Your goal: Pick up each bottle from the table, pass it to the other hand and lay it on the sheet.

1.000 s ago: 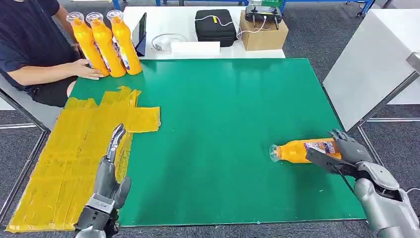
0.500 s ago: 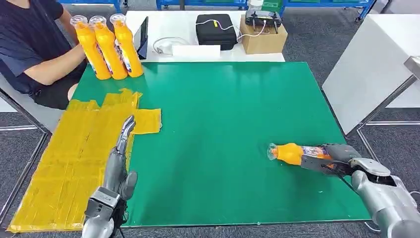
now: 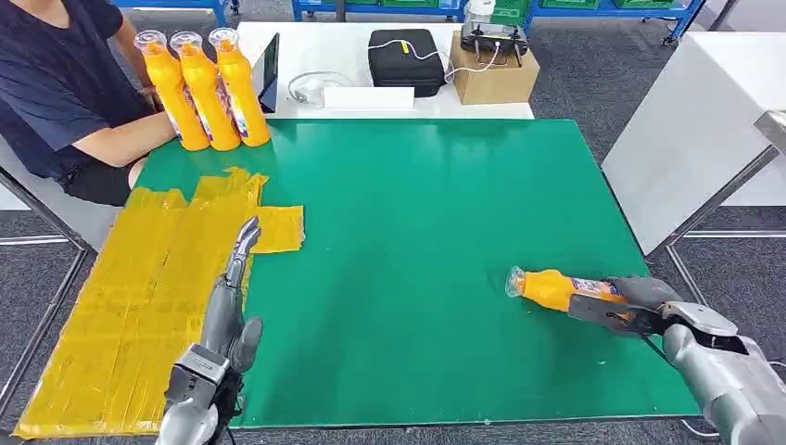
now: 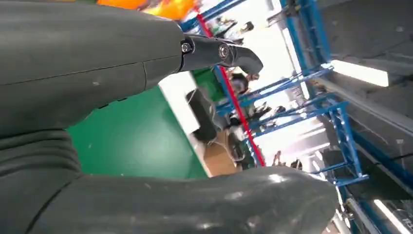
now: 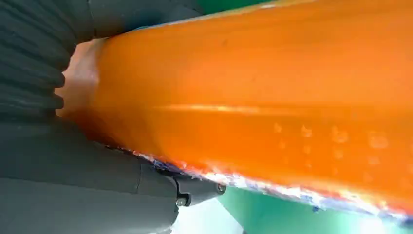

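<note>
From the head view, the right hand [image 3: 640,308] is wrapped around the lower body of an orange bottle [image 3: 556,289] lying on its side near the right edge of the green bench [image 3: 417,232], cap end toward the middle. The step in hand looks like the pick-up — next the bottle must be lifted clear and carried toward the centre for the pass. The left hand [image 3: 230,297] is released, fingers stretched flat over the yellow sheet [image 3: 120,306] by the bench's left edge. Three more orange bottles [image 3: 206,88] stand at the far left corner beside a seated person [image 3: 65,83].

In the left wrist view, the left hand [image 4: 146,58] holds nothing.

In the right wrist view, orange bottle [image 5: 272,102] lies against the grey hand [image 5: 63,170].

Compared with a second ago, the right hand has closed further round the bottle, the left hand has reached forward, and the person's hand has left the standing bottles.
</note>
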Robot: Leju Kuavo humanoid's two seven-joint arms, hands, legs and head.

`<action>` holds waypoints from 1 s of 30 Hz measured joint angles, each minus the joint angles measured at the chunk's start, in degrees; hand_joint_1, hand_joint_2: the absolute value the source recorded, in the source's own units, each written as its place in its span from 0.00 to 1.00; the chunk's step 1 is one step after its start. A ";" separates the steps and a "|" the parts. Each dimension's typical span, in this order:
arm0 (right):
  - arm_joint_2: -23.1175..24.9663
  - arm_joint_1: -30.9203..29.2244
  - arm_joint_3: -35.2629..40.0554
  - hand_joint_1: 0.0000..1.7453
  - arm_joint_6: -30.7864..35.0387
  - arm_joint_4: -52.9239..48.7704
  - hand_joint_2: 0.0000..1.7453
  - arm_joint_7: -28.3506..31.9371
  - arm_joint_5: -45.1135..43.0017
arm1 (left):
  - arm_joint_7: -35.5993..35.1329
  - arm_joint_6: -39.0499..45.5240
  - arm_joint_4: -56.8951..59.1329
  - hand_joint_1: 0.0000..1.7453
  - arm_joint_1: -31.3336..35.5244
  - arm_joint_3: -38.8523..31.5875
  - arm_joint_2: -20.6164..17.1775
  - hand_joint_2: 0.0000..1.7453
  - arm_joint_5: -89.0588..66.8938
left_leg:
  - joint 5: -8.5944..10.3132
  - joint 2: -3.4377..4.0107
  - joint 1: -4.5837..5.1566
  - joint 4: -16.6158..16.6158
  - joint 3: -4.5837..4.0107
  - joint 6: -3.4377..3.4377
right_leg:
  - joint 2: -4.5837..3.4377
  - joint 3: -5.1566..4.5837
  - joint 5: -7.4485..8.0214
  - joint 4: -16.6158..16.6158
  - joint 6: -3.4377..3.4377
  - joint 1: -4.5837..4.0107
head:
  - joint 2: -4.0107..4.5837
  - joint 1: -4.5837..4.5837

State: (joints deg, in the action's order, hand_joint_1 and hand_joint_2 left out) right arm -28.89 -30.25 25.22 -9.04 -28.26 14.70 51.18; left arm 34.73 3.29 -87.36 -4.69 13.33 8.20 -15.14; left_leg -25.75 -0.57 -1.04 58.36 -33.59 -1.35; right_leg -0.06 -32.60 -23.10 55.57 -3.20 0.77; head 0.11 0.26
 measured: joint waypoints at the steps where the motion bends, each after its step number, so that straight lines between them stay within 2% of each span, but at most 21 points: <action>1: 0.70 0.39 -0.77 1.00 1.42 -0.48 1.00 1.81 -2.86 | -0.87 -1.46 -0.11 0.00 -0.61 -0.04 -0.02 1.00 2.01 | 0.00 0.04 -0.02 -0.01 -0.01 0.00 | -0.02 0.06 0.02 0.00 0.01 -0.02 | 0.00 0.04; 3: 3.65 2.66 -2.98 1.00 4.00 -4.18 1.00 4.70 -10.21 | -3.54 -5.93 -1.10 0.00 -2.57 -0.39 -0.07 1.00 8.58 | -0.23 0.46 -0.17 -0.03 0.06 0.27 | -0.52 0.09 0.05 0.00 0.04 -0.17 | 0.00 0.09; 5: 9.12 6.30 -5.29 1.00 5.02 -12.76 1.00 3.48 -17.44 | -5.92 -10.10 -2.36 0.00 -4.43 -1.14 0.18 1.00 14.49 | -0.38 1.23 -0.18 -0.05 0.18 0.39 | -1.24 -0.10 0.17 0.01 0.20 -0.26 | 0.00 0.02; 6: 11.97 8.57 -5.68 1.00 5.44 -18.23 1.00 2.35 -20.35 | -6.75 -11.32 -3.22 0.00 -5.32 -1.29 0.39 1.00 16.17 | -0.38 1.31 -0.17 -0.05 0.12 0.40 | -1.33 -0.32 0.16 0.08 0.22 -0.26 | 0.00 0.00; 8: 17.32 12.25 -5.15 1.00 5.76 -27.67 1.00 1.17 -25.11 | -8.04 -13.13 -4.70 0.00 -6.65 -1.42 1.01 1.00 18.40 | -0.13 1.15 -0.17 -0.03 -0.23 0.41 | -1.25 -0.81 0.15 0.28 0.23 -0.25 | 0.00 -0.04; 9: 19.87 13.40 -4.22 1.00 6.28 -32.30 1.00 -0.22 -27.08 | -8.67 -13.72 -5.37 0.00 -7.19 -1.38 1.42 1.00 19.57 | 0.05 0.79 -0.17 -0.02 -0.51 0.51 | -0.94 -1.11 0.12 0.42 0.27 -0.22 | 0.00 -0.07; 11: 23.31 14.33 -2.15 1.00 7.42 -38.67 1.00 -1.32 -29.12 | -9.46 -14.11 -6.47 0.00 -8.26 -1.05 1.92 1.00 21.47 | 0.26 0.33 -0.20 -0.01 -0.91 0.63 | -0.52 -1.46 0.10 0.55 0.30 -0.23 | 0.00 -0.02; 13: 25.59 14.83 -0.48 1.00 8.23 -42.46 1.00 -1.41 -29.86 | -9.72 -14.11 -7.04 0.00 -8.66 -0.70 2.08 1.00 22.17 | 0.26 0.34 -0.21 -0.02 -0.99 0.63 | -0.50 -1.50 0.08 0.58 0.33 -0.23 | 0.00 0.00; 17: 28.49 15.45 2.05 1.00 7.97 -46.03 1.00 -0.55 -28.71 | -9.94 -14.09 -7.91 0.00 -8.99 -0.24 2.27 1.00 23.05 | 0.24 0.36 -0.22 -0.04 -1.07 0.62 | -0.51 -1.51 0.06 0.59 0.35 -0.17 | 0.00 0.04; 23: 35.05 15.47 9.71 1.00 8.10 -45.26 1.00 -0.53 -26.96 | -10.88 -13.92 -8.57 0.00 -8.81 1.11 2.84 1.00 24.84 | 0.22 0.29 -0.18 -0.04 -1.09 0.63 | -0.48 -1.61 0.05 0.57 0.36 -0.15 | 0.00 0.02; 30: 37.04 14.78 13.66 1.00 8.17 -43.03 1.00 -0.64 -27.48 | -11.08 -14.42 -8.57 0.00 -8.81 1.68 2.89 1.00 26.31 | 0.22 0.31 -0.17 -0.04 -1.14 0.63 | -0.47 -1.61 0.06 0.57 0.36 -0.13 | 0.00 0.02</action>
State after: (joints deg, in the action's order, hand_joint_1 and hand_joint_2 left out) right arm 8.15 -15.48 38.88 -0.87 -71.30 14.05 23.69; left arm 23.65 -11.13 -95.93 -13.50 15.02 11.08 11.17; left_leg -25.53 -0.26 -1.21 58.33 -34.73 -0.72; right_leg -0.52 -34.22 -23.04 56.14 -2.84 0.64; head 0.11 0.28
